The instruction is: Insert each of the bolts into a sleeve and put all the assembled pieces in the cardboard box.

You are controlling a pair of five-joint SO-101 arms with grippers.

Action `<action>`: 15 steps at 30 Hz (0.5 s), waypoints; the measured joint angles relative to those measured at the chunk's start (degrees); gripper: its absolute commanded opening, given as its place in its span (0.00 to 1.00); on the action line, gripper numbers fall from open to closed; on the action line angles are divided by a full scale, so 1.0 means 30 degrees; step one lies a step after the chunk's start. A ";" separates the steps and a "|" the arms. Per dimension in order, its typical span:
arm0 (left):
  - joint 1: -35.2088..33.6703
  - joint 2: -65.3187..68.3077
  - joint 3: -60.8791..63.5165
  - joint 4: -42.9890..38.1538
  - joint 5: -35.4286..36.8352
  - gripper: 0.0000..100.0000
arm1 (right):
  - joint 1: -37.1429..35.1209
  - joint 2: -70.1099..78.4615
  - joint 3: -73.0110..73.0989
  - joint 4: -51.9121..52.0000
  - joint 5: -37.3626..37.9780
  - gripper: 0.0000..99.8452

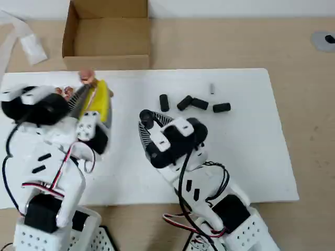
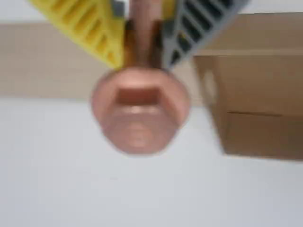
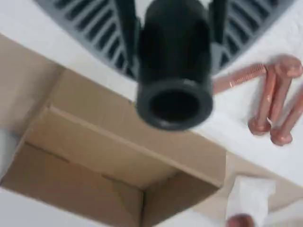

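- From high up we look down over the table (image 1: 293, 47)
- Our left wrist camera sits low and close, facing the cardboard box (image 2: 255, 104)
- Our right wrist camera looks down into that same box, which all three views share

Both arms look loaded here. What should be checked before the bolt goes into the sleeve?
1. Left gripper shut on bolt: ok.
2. Right gripper shut on sleeve: ok.
3. Sleeve's bore unblocked: ok.
4. Bolt lined up with sleeve: not ok, they are well apart.
5. Bolt's threaded end free: cannot tell.
6. Cardboard box open: ok.
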 measured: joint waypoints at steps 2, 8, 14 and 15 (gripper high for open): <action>0.1026 -0.0029 -0.1026 0.0703 -0.0557 0.01 | 0.0000 -0.0293 0.0674 -0.0527 0.0000 0.01; 0.4542 -0.0176 -0.4015 0.3634 -0.1026 0.01 | 0.0000 -0.0410 0.1348 -0.0762 -0.0762 0.01; 0.5568 -0.0059 -0.4190 0.4513 -0.0733 0.01 | 0.0000 -0.0410 0.1348 -0.0762 -0.1114 0.01; 0.5568 -0.0176 -0.3985 0.4337 -0.0322 0.01 | 0.0000 -0.0410 0.1348 -0.0762 -0.1114 0.01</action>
